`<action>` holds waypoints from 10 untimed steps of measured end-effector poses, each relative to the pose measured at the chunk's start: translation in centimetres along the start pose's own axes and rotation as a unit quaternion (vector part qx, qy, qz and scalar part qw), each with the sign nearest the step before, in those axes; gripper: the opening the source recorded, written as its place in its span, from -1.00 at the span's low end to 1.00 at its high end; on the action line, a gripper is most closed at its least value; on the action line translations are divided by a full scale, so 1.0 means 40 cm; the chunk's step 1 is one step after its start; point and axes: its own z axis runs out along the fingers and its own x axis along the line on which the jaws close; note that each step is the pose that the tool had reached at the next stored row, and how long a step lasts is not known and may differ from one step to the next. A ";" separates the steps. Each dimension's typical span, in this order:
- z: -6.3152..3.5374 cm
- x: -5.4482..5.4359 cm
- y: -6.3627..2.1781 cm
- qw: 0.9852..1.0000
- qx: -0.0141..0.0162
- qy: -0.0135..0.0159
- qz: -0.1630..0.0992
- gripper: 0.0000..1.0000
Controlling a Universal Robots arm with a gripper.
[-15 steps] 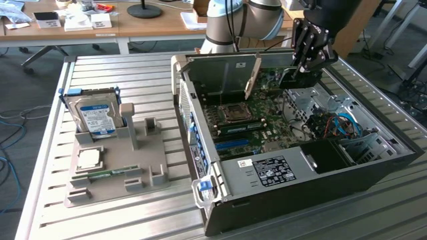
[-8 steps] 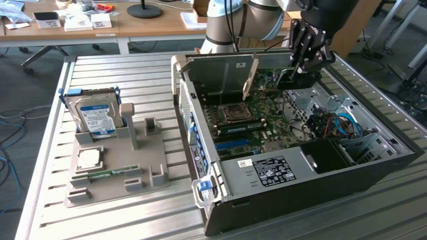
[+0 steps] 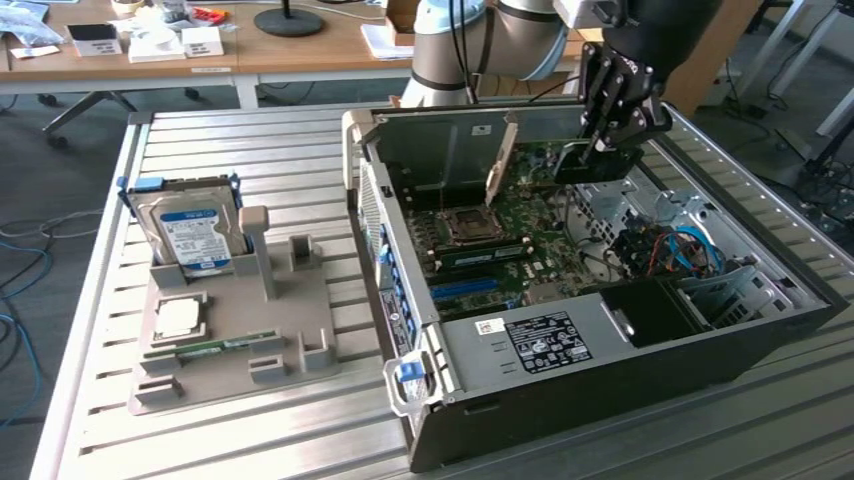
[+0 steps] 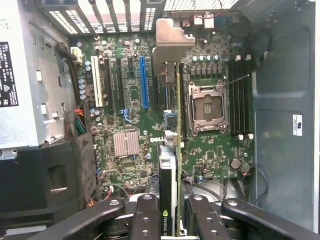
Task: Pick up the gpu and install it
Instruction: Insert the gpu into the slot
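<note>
**Slatted counter [image 3: 240,420], open case: gpu lifted, not seated**

Gripper [image 3: 603,140] part-closed, clamped on the gpu [image 3: 587,168], which is held edge-down between the jaws. Directly beneath it is the motherboard [image 4: 130,100], inside the computer case [image 3: 747,350]. Pickup done. Card appears to be above the slots, so installation is judged not yet done.

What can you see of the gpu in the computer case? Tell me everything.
The gpu is a thin green circuit card with a black block on one face and a bent silver metal bracket at one end. It stands on edge above the motherboard inside the open computer case, bracket toward the vented rear wall. The tool is clamped on its two faces near the end opposite the bracket. Its lower edge does not touch the motherboard.
</note>
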 end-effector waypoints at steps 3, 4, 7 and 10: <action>0.000 0.000 0.000 1.000 0.000 0.000 0.000 -0.47; 0.000 0.000 0.001 1.000 0.000 0.000 0.000 -0.47; 0.000 0.001 0.004 1.000 0.000 0.000 0.000 -0.47; 0.000 0.001 0.005 1.000 0.000 0.000 0.000 -0.47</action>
